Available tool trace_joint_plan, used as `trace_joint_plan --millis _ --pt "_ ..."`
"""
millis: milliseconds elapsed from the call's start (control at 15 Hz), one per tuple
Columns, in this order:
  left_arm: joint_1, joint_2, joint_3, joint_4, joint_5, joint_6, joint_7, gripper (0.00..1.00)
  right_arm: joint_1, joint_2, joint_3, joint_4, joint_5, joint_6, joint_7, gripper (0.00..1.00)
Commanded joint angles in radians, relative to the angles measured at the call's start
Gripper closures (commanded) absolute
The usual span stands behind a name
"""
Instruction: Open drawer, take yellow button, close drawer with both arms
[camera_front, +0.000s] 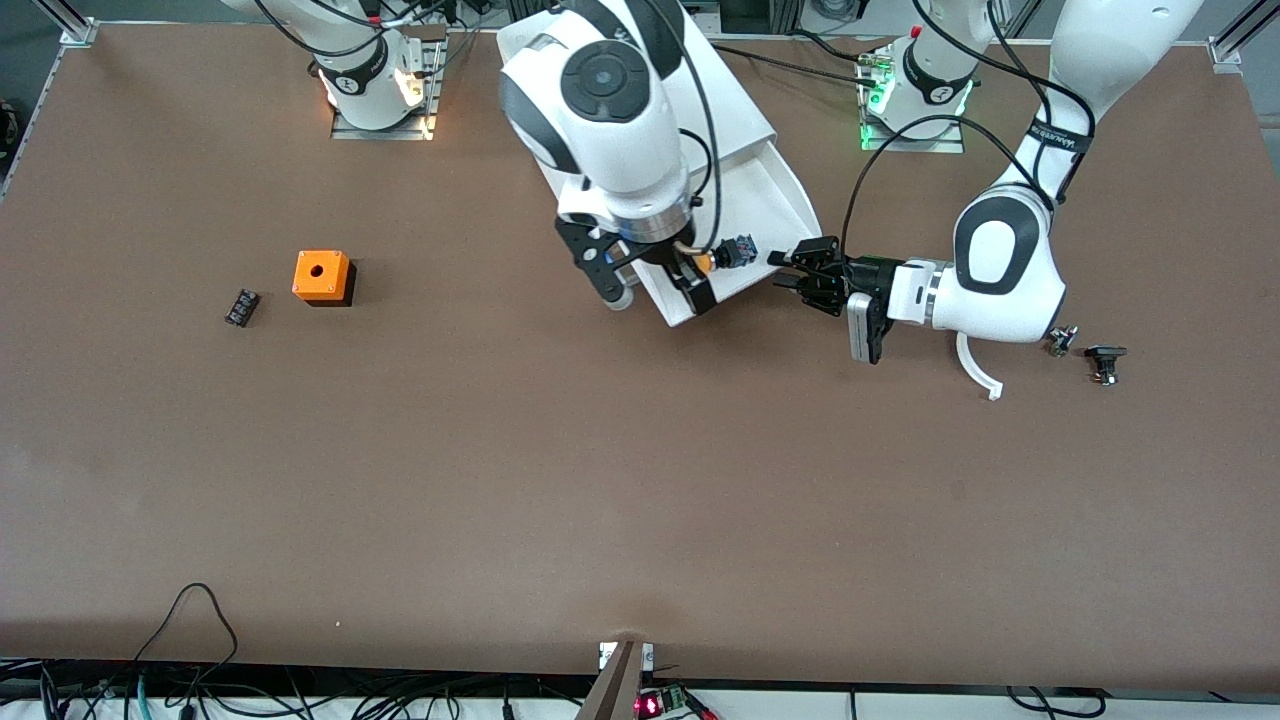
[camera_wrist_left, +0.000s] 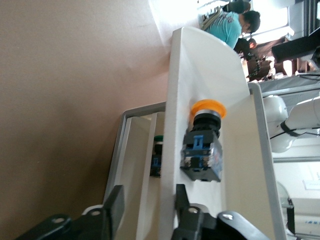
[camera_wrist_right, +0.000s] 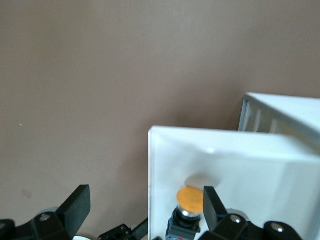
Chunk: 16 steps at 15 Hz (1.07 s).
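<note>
The drawer (camera_front: 772, 200) is pulled out of the white cabinet (camera_front: 725, 95) toward the front camera. In it lies the button (camera_front: 726, 255), black and blue with an orange cap. My right gripper (camera_front: 655, 290) hangs open over the drawer's front corner. In the right wrist view the button (camera_wrist_right: 189, 200) sits close to one finger, inside the drawer (camera_wrist_right: 240, 160). My left gripper (camera_front: 785, 272) is open at the drawer's side toward the left arm's end. In the left wrist view that gripper (camera_wrist_left: 147, 202) straddles the drawer's side wall (camera_wrist_left: 170, 125), with the button (camera_wrist_left: 202, 150) just past it.
An orange cube with a round hole (camera_front: 322, 276) and a small black part (camera_front: 241, 306) lie toward the right arm's end. Small dark parts (camera_front: 1105, 362) lie near the left arm. A lower drawer shows a dark part (camera_wrist_left: 157, 160).
</note>
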Motion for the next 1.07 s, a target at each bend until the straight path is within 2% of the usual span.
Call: trace_joint_plan --millis 0,133,400,733,1000 --pt "0.013 0.017 0.0 0.098 0.127 -0.061 -0.105 0.0 0.046 0.049 -0.01 0.063 0.001 0.004 0.067 0.0" --pt "0.014 0.019 0.0 0.17 0.213 -0.136 -0.224 0.0 0.075 0.073 -0.013 0.063 0.001 0.044 0.121 0.0" --pt "0.014 0.019 0.0 0.251 0.317 -0.231 -0.37 0.0 0.1 0.099 -0.013 0.063 -0.001 0.079 0.163 0.0" --pt "0.013 0.019 -0.001 0.397 0.492 -0.357 -0.603 0.0 0.129 0.101 -0.012 0.05 -0.001 0.061 0.166 0.0" --pt "0.002 0.017 -0.006 0.468 0.563 -0.418 -0.741 0.0 0.15 0.101 -0.012 0.02 -0.03 0.041 0.164 0.0"
